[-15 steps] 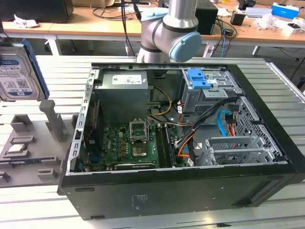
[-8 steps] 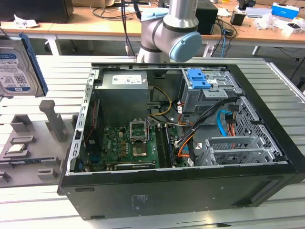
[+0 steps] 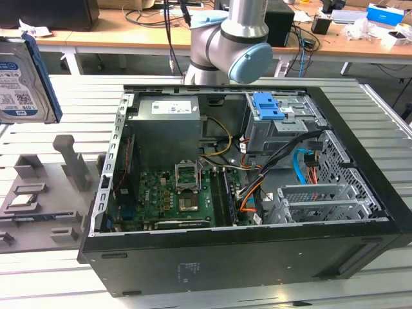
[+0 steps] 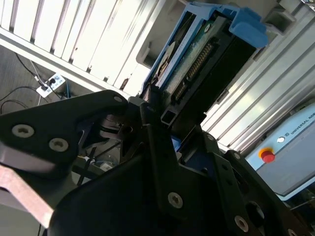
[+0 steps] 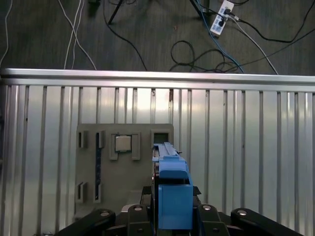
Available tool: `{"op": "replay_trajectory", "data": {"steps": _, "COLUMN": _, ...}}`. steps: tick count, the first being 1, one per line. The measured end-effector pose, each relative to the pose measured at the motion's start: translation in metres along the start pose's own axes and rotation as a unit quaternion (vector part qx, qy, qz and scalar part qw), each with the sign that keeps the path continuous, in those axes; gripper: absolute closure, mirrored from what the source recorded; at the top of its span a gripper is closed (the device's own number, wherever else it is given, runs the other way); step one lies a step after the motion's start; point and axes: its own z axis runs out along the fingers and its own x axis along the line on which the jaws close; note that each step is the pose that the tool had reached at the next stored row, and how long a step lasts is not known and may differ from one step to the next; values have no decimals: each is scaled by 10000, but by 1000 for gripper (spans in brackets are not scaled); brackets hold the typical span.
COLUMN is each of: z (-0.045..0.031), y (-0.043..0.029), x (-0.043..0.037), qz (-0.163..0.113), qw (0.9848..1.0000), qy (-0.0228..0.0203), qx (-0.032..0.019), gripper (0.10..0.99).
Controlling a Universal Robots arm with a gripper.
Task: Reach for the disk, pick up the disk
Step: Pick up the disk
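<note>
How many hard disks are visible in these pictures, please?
1. The disk is held in the pincer, above the grey tray at the exterior view's left. Drive cages in the computer case may hide others.

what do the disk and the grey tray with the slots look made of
The disk: silvery metal casing with a glossy label, going by its sheen. Its bright blue bracket looks like moulded plastic, smooth and even in colour. The grey tray: probably plastic, matte with blocky slots, though the look leaves it open.
</note>
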Motion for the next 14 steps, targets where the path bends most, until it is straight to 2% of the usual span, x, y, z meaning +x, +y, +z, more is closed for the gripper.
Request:
{"op": "replay_trajectory", "data": {"steps": 3, "z": -92, "y": -10, "x": 0, "qz": 0, "qw": 10000, "qy": 5, "qx": -18, "gripper": 722}}
{"op": "replay_trajectory", "data": {"steps": 14, "z": -274, "y": -29, "x": -2, "qz": 1, "qw": 10000, "qy": 20, "qx": -53, "gripper": 722}}
